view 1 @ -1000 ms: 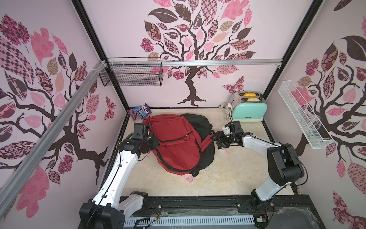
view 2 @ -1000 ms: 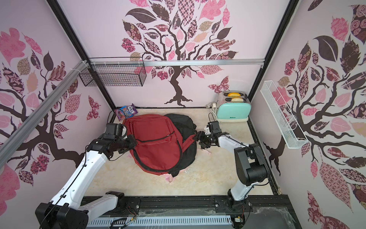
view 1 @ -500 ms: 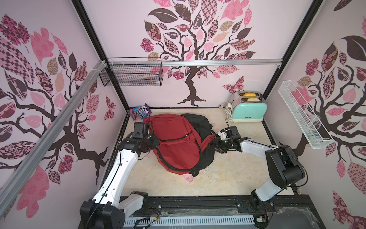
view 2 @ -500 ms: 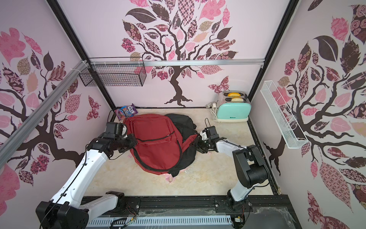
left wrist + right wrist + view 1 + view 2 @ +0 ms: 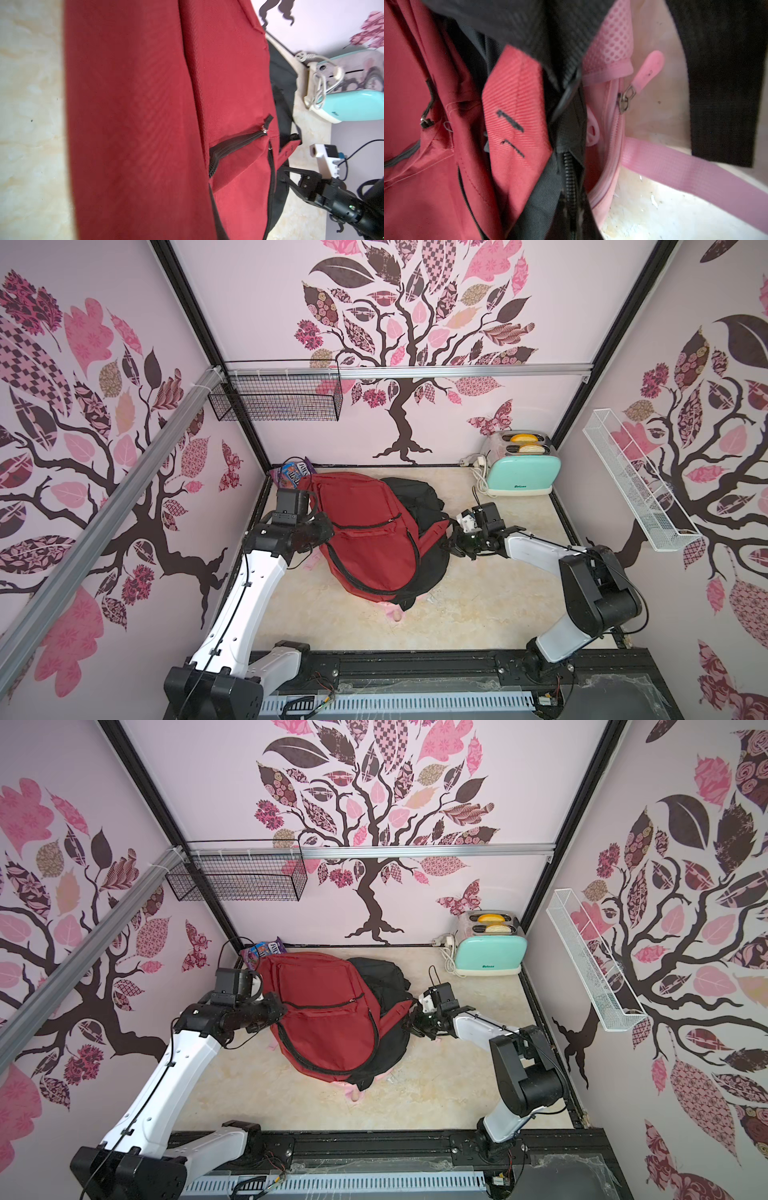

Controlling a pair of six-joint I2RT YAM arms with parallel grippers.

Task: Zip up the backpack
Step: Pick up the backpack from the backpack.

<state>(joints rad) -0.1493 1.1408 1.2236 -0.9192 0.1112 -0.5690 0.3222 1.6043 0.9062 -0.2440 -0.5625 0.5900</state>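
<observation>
Red backpack [image 5: 365, 539] lies mid-frame on the surface [image 5: 498, 605], both top views. L jaws together at its left edge, R jaws together at its right by main zip [image 5: 568, 172]; can't tell what's pinched. Risk: cloth gripped, not puller, so bag drags.

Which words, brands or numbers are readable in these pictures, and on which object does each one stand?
Toaster: one small dark word on its front, too small to read.
Snack bag: white lettering on blue, too blurred to read.
Red backpack: no text; the black marks on its tab are stitches.
So nothing can be quoted.
</observation>
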